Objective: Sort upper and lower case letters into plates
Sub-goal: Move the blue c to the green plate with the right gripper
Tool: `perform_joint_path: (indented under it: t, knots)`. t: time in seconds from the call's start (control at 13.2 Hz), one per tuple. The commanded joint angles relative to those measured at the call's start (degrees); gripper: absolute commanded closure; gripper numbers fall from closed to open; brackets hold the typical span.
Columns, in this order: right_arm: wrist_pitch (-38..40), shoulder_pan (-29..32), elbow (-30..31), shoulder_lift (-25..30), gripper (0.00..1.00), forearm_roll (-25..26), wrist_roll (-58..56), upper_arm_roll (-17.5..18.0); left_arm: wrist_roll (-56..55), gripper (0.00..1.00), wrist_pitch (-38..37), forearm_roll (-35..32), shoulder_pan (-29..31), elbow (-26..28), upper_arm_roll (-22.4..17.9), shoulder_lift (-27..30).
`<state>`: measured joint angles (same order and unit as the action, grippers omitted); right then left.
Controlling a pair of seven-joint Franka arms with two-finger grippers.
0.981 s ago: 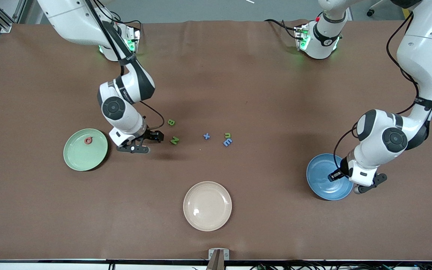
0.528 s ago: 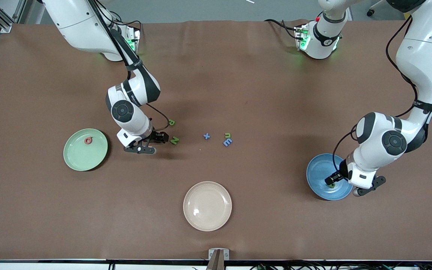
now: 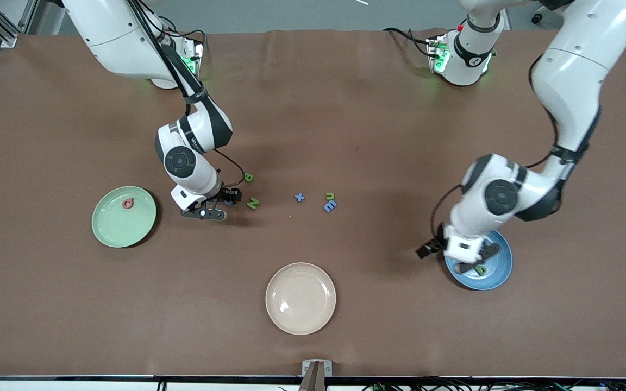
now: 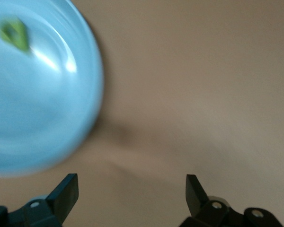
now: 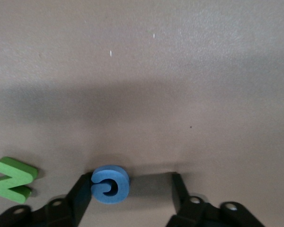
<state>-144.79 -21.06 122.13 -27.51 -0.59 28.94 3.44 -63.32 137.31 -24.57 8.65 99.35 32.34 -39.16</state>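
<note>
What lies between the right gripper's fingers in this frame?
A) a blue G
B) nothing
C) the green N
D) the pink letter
A: in the right wrist view the blue G sits on the table between the right gripper's fingers, against one of them, with the green N outside them.

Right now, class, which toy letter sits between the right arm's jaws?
The blue G: it alone lies between them, touching one; the green N lies outside.

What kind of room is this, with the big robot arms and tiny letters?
Probably a robot lab, not a home. Two white arms are bolted to a brown-covered table, cables trail at its edge, and toy letters like the green N sit beside a mint plate and a blue plate.
</note>
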Motion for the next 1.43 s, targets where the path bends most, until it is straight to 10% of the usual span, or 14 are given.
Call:
perform_joint_path:
  t: [0.0, 0.68, 1.36]
  knots:
    - [-0.94, -1.09, 1.26, 0.79, 0.35, 0.51, 1.39, -0.27, -10.03, 0.0, -1.08, -1.28, -7.21, 0.49, -0.78, 1.28]
    - [-0.41, -0.92, 1.0, 1.41, 0.76, 0.51, 1.21, -0.36, -20.96, 0.0, -0.99, -4.35, -20.32, 0.23, -1.22, -0.64]
    - [10.05, 13.99, 0.91, 12.22, 0.79, 0.95, -23.26, -0.8, -27.12, 0.01, -0.82, -6.46, -26.57, -0.56, -4.39, -3.02]
